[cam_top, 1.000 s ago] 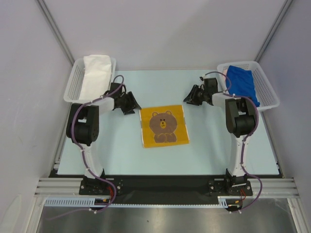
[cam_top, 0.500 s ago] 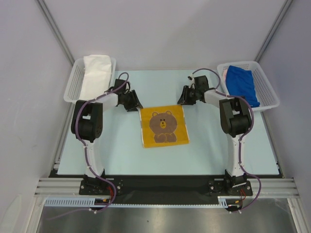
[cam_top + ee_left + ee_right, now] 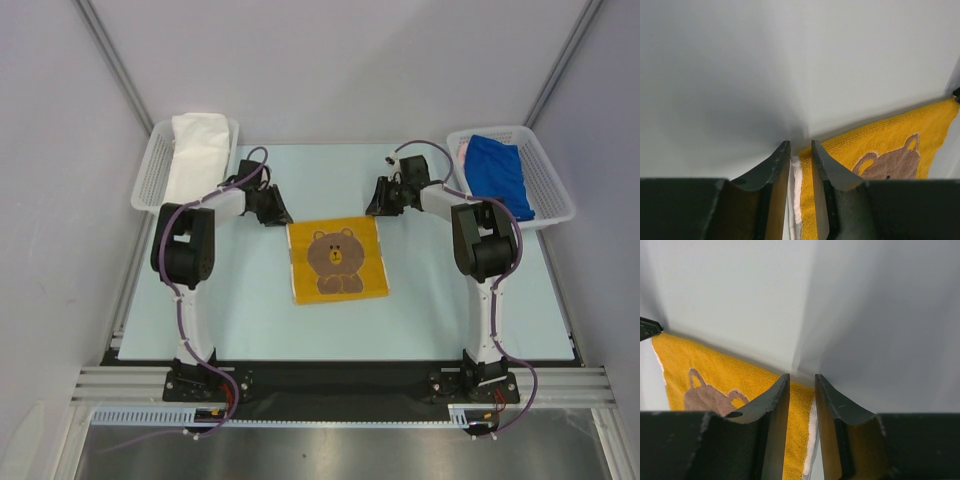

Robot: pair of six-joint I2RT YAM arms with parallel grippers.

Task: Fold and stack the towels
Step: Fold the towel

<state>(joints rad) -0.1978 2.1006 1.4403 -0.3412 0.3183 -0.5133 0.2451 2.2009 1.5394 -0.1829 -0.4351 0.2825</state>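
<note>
Middle of the tabletop (image 3: 450,300): carries the bear towel (image 3: 338,258), spread flat, yellow with a brown bear facing up. Runs slightly askew to the tabletop edges.

Far-left corner of that towel: meets the left claw (image 3: 281,218), set low against the cloth. Seen from the left wrist (image 3: 800,146), stands narrowly spread, with a slim gap between the two dark fingers (image 3: 774,167). Frames the towel's white hem and yellow pile (image 3: 885,142) in that gap. Straddles the corner without raising it off the tabletop.

Far-right corner: meets the right claw (image 3: 379,207), also low and angled in toward the cloth. Seen from the right wrist (image 3: 802,378), stands narrowly spread too, fingers apart by a thin slot. Shows the yellow edge and its pale hem running into that slot, with the bear's ear off to the left (image 3: 715,367). Leaves the corner flat as well.

Far-left of the tabletop: holds a white mesh basket (image 3: 148,180) with a folded white towel (image 3: 195,155) inside.

Far-right: holds a second mesh basket (image 3: 556,190) containing a crumpled blue towel (image 3: 497,170). Shows a sliver of pink towel (image 3: 463,148) just beside the blue one, against the basket's inner wall.
</note>
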